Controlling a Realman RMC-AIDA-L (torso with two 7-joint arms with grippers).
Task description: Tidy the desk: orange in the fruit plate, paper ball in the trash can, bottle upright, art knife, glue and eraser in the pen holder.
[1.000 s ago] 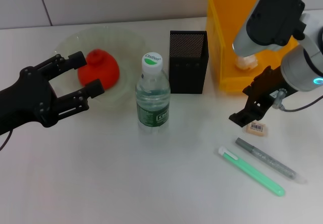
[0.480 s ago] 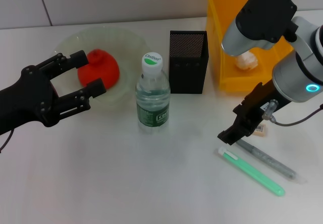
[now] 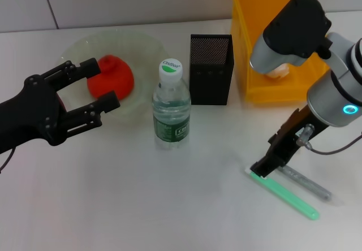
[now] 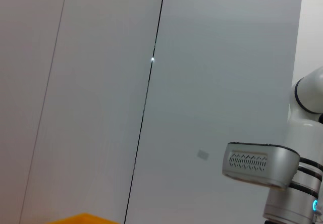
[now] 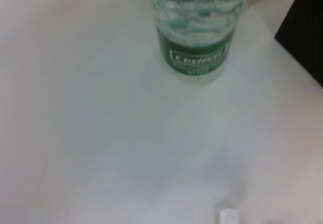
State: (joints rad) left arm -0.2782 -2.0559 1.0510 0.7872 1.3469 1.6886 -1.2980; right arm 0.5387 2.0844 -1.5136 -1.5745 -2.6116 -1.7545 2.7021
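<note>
Black right gripper (image 3: 263, 169) hangs over the white end of the green art knife (image 3: 285, 194); its fingers' spread I cannot tell. At its four o'clock lies the grey glue (image 3: 308, 184). Far off at nine o'clock, the left gripper (image 3: 93, 88) is spread wide beside the orange (image 3: 113, 78) in the fruit plate (image 3: 138, 44). The bottle (image 3: 171, 107) stands upright.

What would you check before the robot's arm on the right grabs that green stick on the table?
1. Right gripper over the green art knife's near end: ok.
2. Fingers open or shut: cannot tell.
3. Grey glue stick lying close beside the knife, might get nudged: not ok.
4. Pen holder upright, top open: ok.
5. Bottle standing upright, off to the side of the gripper: ok.
6. Left gripper open by the fruit plate, out of the way: ok.
</note>
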